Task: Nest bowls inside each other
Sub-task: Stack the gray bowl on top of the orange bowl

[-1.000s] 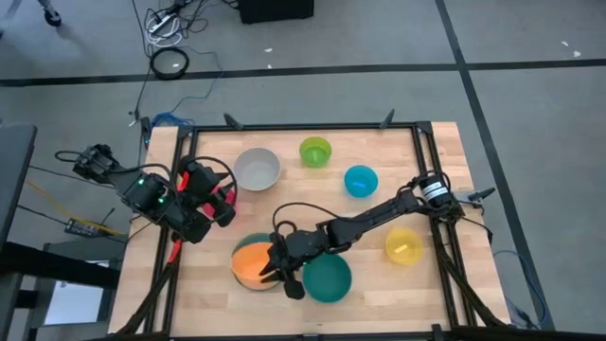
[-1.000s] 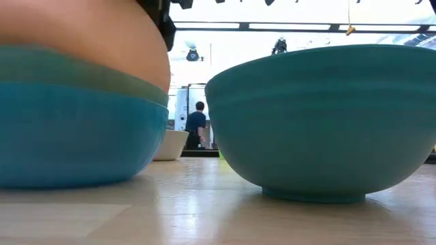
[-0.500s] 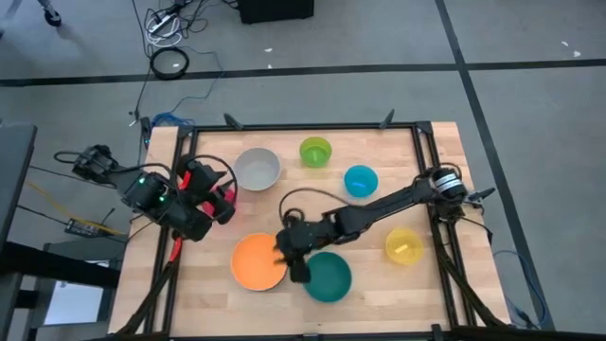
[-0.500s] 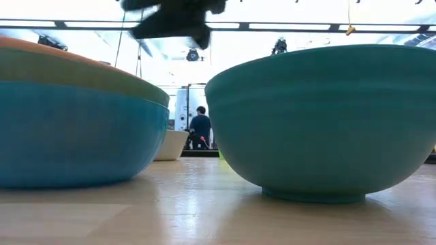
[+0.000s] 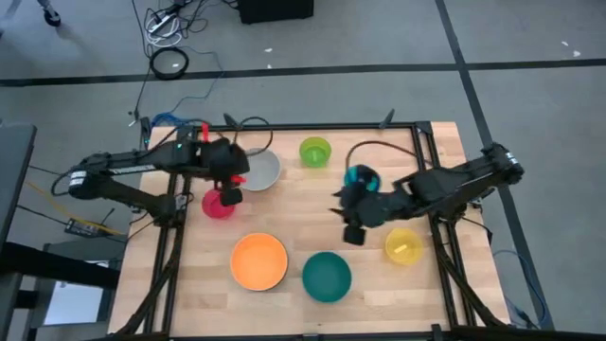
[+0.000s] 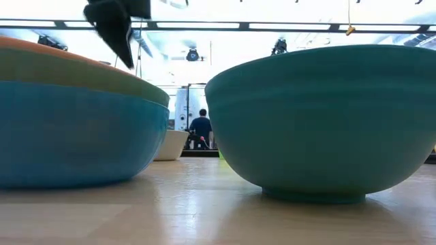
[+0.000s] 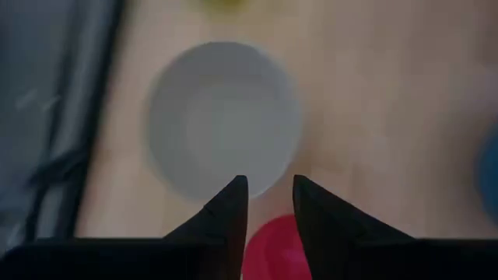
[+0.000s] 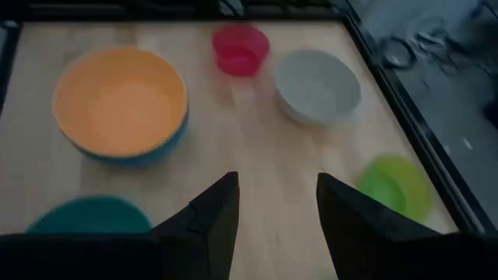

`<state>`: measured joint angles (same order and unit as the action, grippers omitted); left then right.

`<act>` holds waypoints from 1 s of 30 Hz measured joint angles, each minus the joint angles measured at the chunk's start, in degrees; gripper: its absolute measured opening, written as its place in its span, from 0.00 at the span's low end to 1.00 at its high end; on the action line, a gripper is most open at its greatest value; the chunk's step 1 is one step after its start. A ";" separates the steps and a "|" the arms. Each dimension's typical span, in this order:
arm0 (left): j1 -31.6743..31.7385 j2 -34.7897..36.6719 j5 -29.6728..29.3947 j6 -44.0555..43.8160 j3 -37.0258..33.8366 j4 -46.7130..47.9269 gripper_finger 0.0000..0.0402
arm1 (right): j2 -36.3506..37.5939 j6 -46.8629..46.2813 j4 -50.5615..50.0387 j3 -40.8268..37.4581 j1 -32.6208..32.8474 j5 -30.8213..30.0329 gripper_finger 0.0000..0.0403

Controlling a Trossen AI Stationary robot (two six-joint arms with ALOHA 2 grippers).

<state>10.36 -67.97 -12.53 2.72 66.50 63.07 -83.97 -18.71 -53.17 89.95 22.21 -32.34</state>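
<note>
An orange bowl (image 5: 259, 261) sits nested in a dark green bowl (image 6: 75, 68), which sits in a blue bowl (image 6: 68, 136), near the front. A teal bowl (image 5: 327, 276) stands to its right. A grey bowl (image 5: 262, 170), a lime green bowl (image 5: 315, 151), a cyan bowl (image 5: 360, 177), a yellow bowl (image 5: 402, 245) and a pink-red bowl (image 5: 219, 204) each stand alone on the table. My left gripper (image 5: 232, 188) hovers open between the pink-red and grey bowls. My right gripper (image 5: 349, 230) hangs open in the air, just in front of the cyan bowl.
A black frame (image 5: 303, 127) runs along the table's far edge and down both sides. Bare wood lies in the middle of the table (image 5: 303, 208) between the bowls. A person stands far off in the room behind the table (image 6: 199, 129).
My right gripper has left the orange bowl, risen and drawn back toward the table's right and far side, ending beside the cyan bowl. The orange bowl has dropped level into the stack. My left gripper has swung from the left edge toward the grey bowl, turning as it went.
</note>
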 joint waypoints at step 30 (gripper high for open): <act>13.26 -20.98 13.33 22.34 -2.45 -4.35 0.31 | -5.02 -18.83 -16.86 -0.54 6.65 -8.10 0.40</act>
<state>23.62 -88.95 0.80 25.06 64.05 58.71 -88.98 -37.54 -70.03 89.41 28.86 -40.44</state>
